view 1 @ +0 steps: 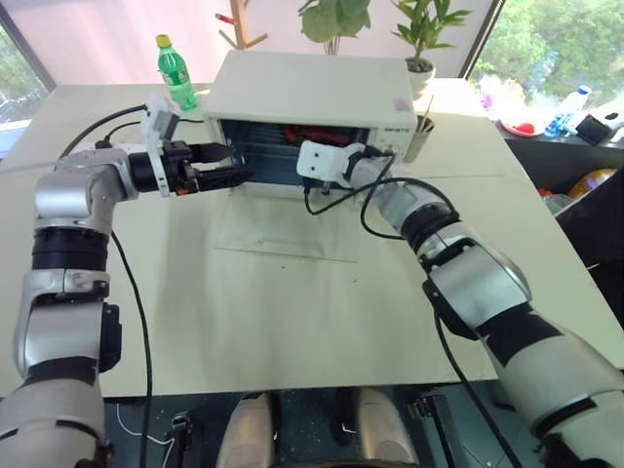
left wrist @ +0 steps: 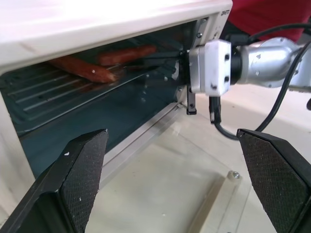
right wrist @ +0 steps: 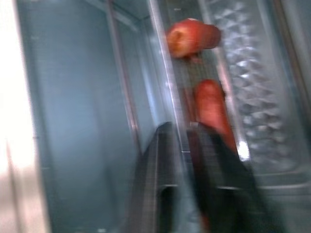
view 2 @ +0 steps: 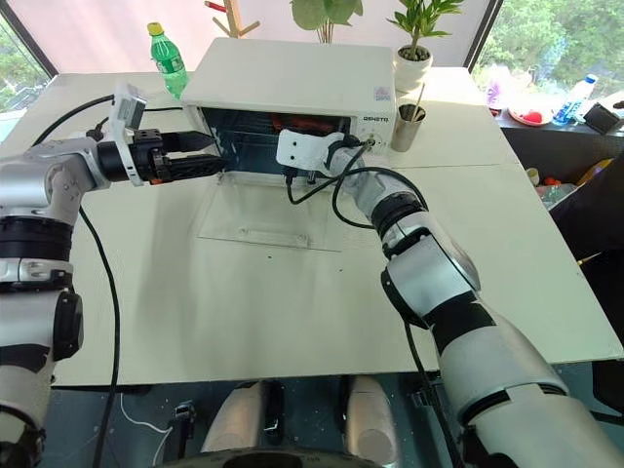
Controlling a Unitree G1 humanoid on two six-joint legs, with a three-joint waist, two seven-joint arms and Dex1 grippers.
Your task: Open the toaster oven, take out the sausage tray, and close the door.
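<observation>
Extraction is the step in hand: the door (view 1: 283, 234) lies folded flat on the desk (view 1: 292, 322) at frame centre, and the right hand (right wrist: 187, 145), inside the toaster oven (view 1: 312, 97), has its fingers pinched together on the front rim of the sausage tray (left wrist: 73, 90). Next, I judge, comes a straight, level pull out over the door, while the left hand (view 1: 229, 166) waits spread apart at the cavity's left edge. Tray sits on the rack, long axis across the oven's width, sausages (left wrist: 104, 60) lying roughly along it.
</observation>
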